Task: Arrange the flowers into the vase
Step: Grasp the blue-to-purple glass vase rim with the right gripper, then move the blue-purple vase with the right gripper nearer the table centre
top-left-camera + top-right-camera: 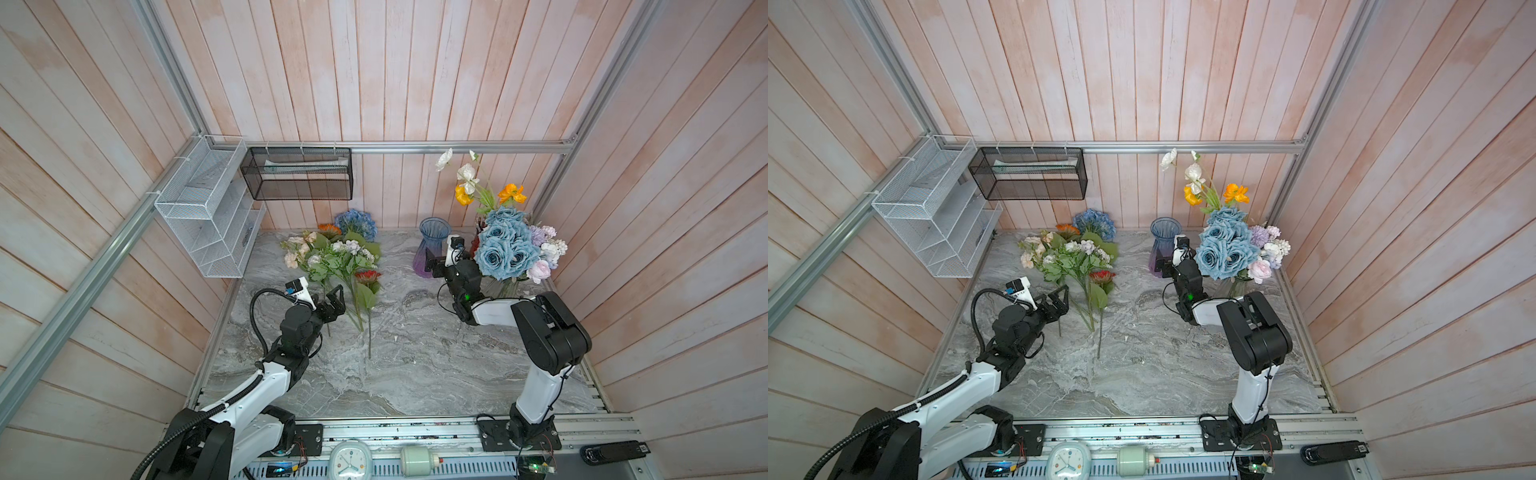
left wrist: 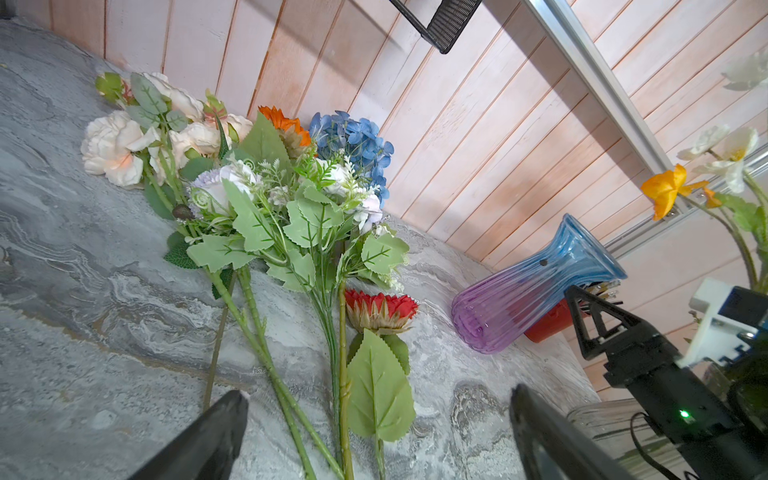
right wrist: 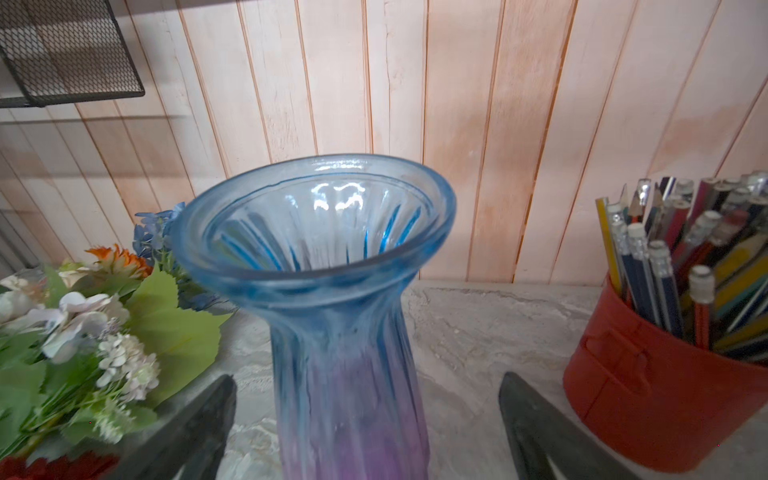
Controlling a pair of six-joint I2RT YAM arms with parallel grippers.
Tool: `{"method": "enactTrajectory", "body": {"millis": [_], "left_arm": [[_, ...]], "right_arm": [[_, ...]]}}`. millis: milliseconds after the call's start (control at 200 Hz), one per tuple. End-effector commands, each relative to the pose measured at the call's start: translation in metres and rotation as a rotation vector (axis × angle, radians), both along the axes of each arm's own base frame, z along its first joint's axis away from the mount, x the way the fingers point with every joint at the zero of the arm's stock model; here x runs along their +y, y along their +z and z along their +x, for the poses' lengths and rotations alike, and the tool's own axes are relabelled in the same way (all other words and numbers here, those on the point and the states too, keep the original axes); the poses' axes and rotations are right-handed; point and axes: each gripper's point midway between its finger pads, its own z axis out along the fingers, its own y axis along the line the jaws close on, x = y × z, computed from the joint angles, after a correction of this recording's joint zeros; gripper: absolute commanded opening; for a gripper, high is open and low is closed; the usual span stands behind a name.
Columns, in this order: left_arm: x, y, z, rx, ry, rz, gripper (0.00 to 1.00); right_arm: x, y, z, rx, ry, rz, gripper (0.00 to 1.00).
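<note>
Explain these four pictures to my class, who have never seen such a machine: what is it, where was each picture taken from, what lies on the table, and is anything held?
The machine is a two-armed robot at a marble table. Each arm ends in a two-fingered tool. Two pictures look down from above, side by side and nearly alike. The other two come from a camera on each wrist.

Loose flowers lie on the table in front of the left tool, which is open and empty. The right tool is open on either side of an empty blue-and-purple vase, with gaps between its fingers and the glass. Near that vase stand a bouquet in a clear vase and a red pot of pencils. Nothing is held.
</note>
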Motion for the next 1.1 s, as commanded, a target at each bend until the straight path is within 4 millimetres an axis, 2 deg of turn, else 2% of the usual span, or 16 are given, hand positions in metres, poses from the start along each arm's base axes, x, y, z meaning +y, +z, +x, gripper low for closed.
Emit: {"method": "enactTrajectory", "body": {"millis": [0, 335, 455, 680, 890, 1020, 1095], "left_arm": [[0.003, -0.001, 0.002, -0.011, 0.006, 0.007, 1.00], [0.001, -0.008, 0.002, 0.011, -0.010, -0.015, 1.00], [0.001, -0.010, 0.000, 0.017, -0.010, -0.029, 1.00], [0.001, -0.008, -0.003, 0.015, -0.008, -0.043, 1.00], [0.001, -0.008, -0.003, 0.018, -0.012, -0.048, 1.00], [0.001, -0.008, -0.004, 0.017, -0.011, -0.048, 1.00], [0.002, -0.008, -0.005, 0.017, -0.008, -0.050, 1.00]], "right_arm": [[0.010, 0.008, 0.013, -0.044, 0.034, -0.011, 0.98], [0.011, 0.010, 0.043, -0.112, 0.057, -0.014, 0.98], [0.012, 0.004, 0.053, -0.112, 0.056, -0.033, 0.98], [0.016, 0.001, 0.058, -0.133, 0.083, -0.025, 0.95], [0.024, -0.001, 0.058, -0.166, 0.121, -0.060, 0.83], [0.026, -0.001, 0.055, -0.190, 0.135, -0.078, 0.58], [0.026, 0.003, 0.052, -0.199, 0.141, -0.078, 0.52]]}}
